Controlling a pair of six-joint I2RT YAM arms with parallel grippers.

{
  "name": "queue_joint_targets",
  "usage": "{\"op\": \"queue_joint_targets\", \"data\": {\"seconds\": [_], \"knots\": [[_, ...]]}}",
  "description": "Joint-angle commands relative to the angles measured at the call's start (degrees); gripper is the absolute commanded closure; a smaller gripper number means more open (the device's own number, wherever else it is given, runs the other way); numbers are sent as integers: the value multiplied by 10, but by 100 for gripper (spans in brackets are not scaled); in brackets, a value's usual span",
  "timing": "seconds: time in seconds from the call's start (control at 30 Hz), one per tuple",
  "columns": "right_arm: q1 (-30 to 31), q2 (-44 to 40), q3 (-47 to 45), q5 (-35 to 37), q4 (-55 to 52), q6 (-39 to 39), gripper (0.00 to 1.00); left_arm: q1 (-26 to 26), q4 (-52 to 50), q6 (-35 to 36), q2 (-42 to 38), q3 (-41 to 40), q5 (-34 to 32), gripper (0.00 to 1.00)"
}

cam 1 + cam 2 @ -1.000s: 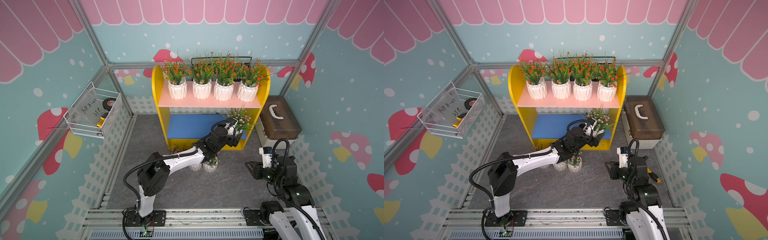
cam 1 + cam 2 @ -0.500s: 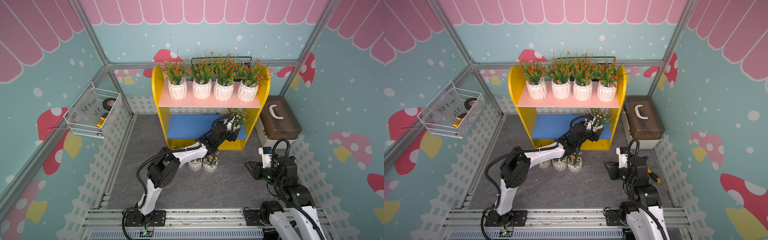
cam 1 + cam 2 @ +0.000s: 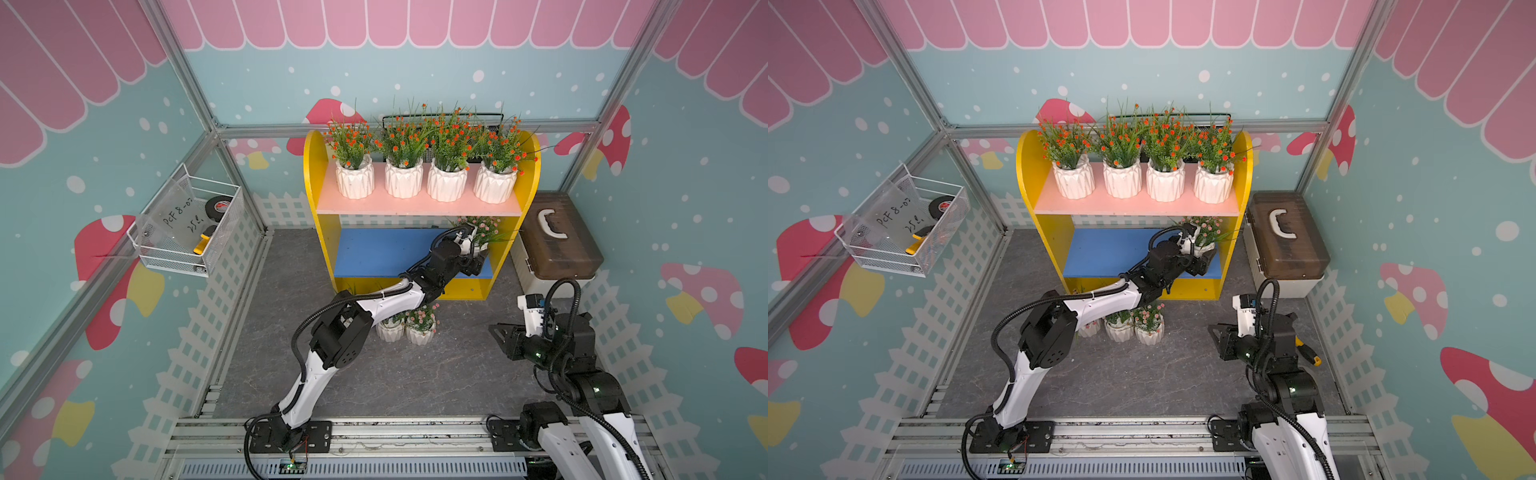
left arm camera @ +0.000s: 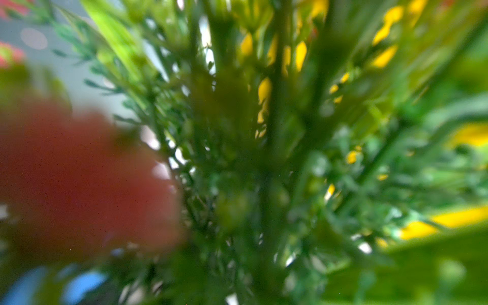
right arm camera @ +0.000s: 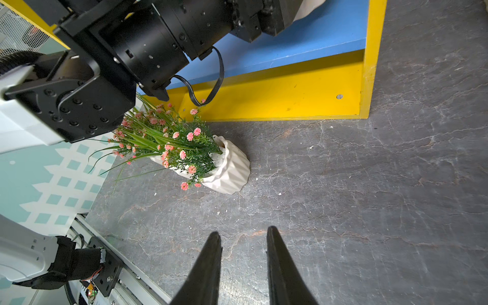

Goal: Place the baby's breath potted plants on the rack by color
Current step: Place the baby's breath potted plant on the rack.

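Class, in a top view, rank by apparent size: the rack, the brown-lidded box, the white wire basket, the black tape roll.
1. rack
2. brown-lidded box and white wire basket: alike; the basket hangs higher, nearer the camera, so unranked.
3. black tape roll

left wrist view: only blurred foliage (image 4: 264, 158). left gripper (image 3: 477, 254) fingertips buried behind the pink plant (image 3: 484, 226) i carry. third floor pot (image 3: 1090, 328) mostly under my left arm (image 3: 1100, 301).

Rack (image 3: 316, 174) against back wall (image 3: 415, 83): four potted plants (image 3: 404, 178) in a row on its upper shelf (image 3: 415, 205), fifth plant (image 3: 484, 227) at right end of lower shelf (image 3: 382, 251), three more plants (image 3: 1148, 328) on floor (image 3: 415, 374) just before it, lidded box (image 3: 557, 245) to its right, wire basket (image 3: 183, 249) on left wall (image 3: 83, 166).
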Motion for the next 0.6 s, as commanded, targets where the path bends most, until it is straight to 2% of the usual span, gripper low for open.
{"op": "queue_joint_targets", "data": {"seconds": [0.0,0.33,0.57], "knots": [[3,-5,-3,-3,11,-6,71,10,29,-1,5,42,13,30],[3,-4,-4,0,12,-6,71,19,-2,-11,43,96,17,30],[3,-3,-4,2,11,-5,71,25,-2,-18,55,102,21,30]]}}
